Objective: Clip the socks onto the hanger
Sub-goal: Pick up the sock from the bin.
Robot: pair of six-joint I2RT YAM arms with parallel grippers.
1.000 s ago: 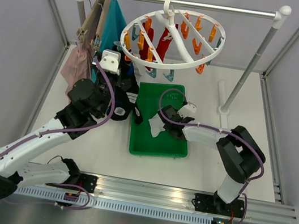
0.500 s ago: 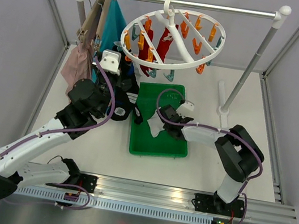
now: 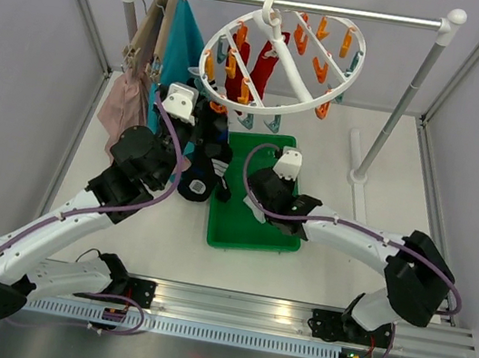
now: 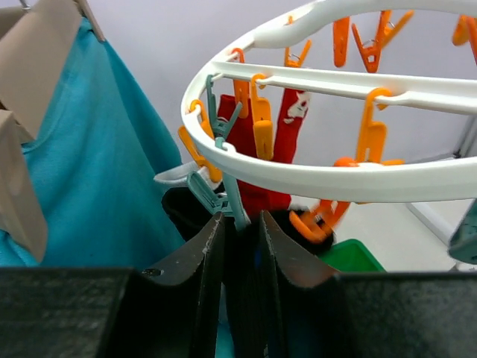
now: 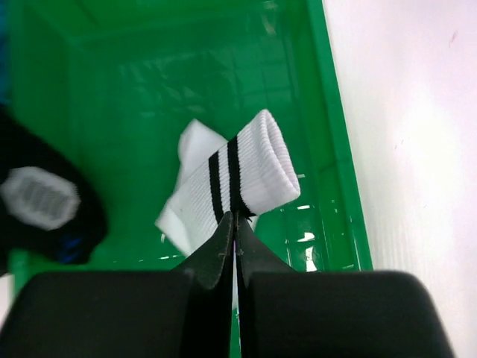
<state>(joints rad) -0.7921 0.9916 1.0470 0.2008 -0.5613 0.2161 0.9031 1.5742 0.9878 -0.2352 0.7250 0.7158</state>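
Observation:
The hanger [image 3: 274, 109], a white ring with orange and teal clips, hangs tilted from the rail; two red socks [image 3: 265, 64] are clipped inside it. My left gripper [image 4: 240, 218] is just under the ring's near rim [image 4: 335, 179]. Its jaws stand narrow around a black sock [image 3: 201, 177], and a teal clip [image 4: 220, 130] reaches down between the fingertips. The sock's foot dangles below the gripper. Over the green tray [image 3: 230, 233], my right gripper [image 5: 235, 216] is shut on the cuff of a white sock [image 5: 238, 183] with two black stripes, lifted off the tray floor.
A teal cloth [image 3: 184, 41] and a pink garment [image 3: 125, 105] hang at the rail's left end, close to my left arm. The rack's right post [image 3: 398, 114] stands to the right of the tray. The black sock's toe [image 5: 45, 201] hangs at the tray's left edge.
My right gripper closed on the white sock and carried it up from the tray. The hanger tipped slightly. My left gripper's jaws eased slightly wider at the clip.

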